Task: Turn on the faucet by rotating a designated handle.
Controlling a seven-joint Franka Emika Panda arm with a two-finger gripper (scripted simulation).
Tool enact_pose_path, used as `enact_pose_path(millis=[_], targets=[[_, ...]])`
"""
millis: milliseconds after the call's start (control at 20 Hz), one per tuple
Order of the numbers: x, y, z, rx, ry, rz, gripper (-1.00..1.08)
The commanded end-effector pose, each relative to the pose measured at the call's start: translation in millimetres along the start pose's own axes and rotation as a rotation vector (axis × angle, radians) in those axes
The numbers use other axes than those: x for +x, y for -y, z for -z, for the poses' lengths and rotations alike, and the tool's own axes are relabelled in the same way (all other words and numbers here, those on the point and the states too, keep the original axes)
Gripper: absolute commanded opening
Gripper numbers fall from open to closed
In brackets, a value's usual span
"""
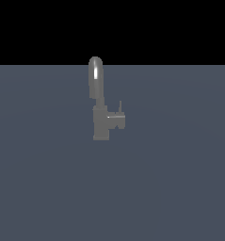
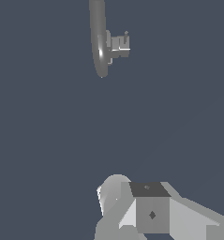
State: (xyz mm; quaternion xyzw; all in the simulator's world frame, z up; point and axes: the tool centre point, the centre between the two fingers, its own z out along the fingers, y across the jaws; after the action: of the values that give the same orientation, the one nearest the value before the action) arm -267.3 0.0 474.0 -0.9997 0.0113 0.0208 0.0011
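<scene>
My gripper itself is hard to read: the wrist view shows only pale grey and white blocky parts of my own arm [image 2: 151,211] low in the picture, and I cannot make out fingertips, so I cannot tell whether the jaws stand apart or together. The exterior view does not show me at all. Nothing is held as far as I can see.

Well apart from me, across a stretch of bare flat slate-blue floor [image 1: 180,188], stands the small grey metallic faucet with its tall arched gooseneck spout on a blocky rectangular body [image 1: 100,120]. In the wrist view I look down along the spout [image 2: 98,37], which covers most of the body. The short grey stub handle with a thin upright lever pin at its end [image 1: 117,116] juts sideways from the body, toward the exterior view's right, clear of the spout [image 2: 119,44].

I judge this to be the approach step: no contact with the faucet yet, and the handle looks untouched. The next move calls for crossing the open floor and coming in on the handle's side, so I meet the pin and not the arch.

Room is generous: nothing else stands on the floor on any side of the faucet. The one edge to mind is the spout, just beside the handle.
</scene>
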Motion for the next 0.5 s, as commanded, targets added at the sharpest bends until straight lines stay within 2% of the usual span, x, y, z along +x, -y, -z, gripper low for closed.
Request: enact_pose_path(millis=[0, 450], targets=[[0.0, 0.0, 0.0, 0.0, 0.0, 0.0, -1.0], [10.9, 1.7, -1.4, 0.024, 0.026, -0.025, -1.0]])
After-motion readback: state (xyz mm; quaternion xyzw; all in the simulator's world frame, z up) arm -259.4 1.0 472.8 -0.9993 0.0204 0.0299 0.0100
